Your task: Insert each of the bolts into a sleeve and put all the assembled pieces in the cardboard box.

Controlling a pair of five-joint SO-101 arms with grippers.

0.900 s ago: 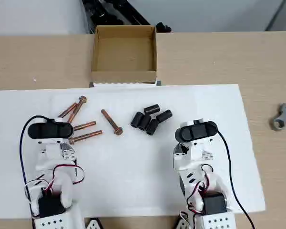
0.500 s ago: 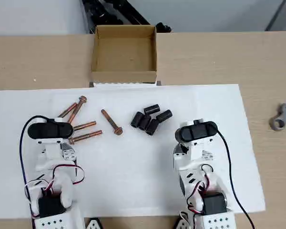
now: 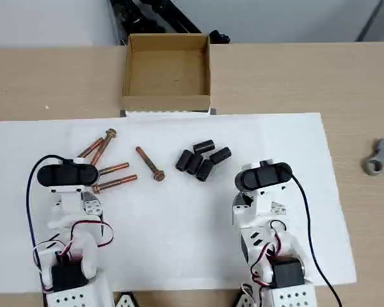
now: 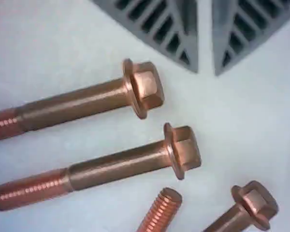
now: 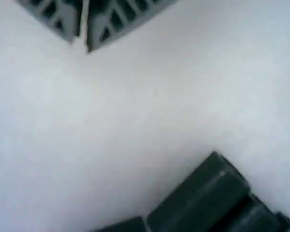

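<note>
In the left wrist view, one bolt (image 4: pixel 77 104) loses its threaded end past the picture's edge. Of two others, the edge leaves just a threaded tip (image 4: pixel 160 210) and a flanged head (image 4: pixel 251 205). A blurred black sleeve (image 5: pixel 208 193) runs off the right wrist view's edge.

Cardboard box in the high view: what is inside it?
Inside the cardboard box, bare brown floor shows. The bolts and sleeves lie outside on the white sheet. The near wall covers a thin strip of floor.
</note>
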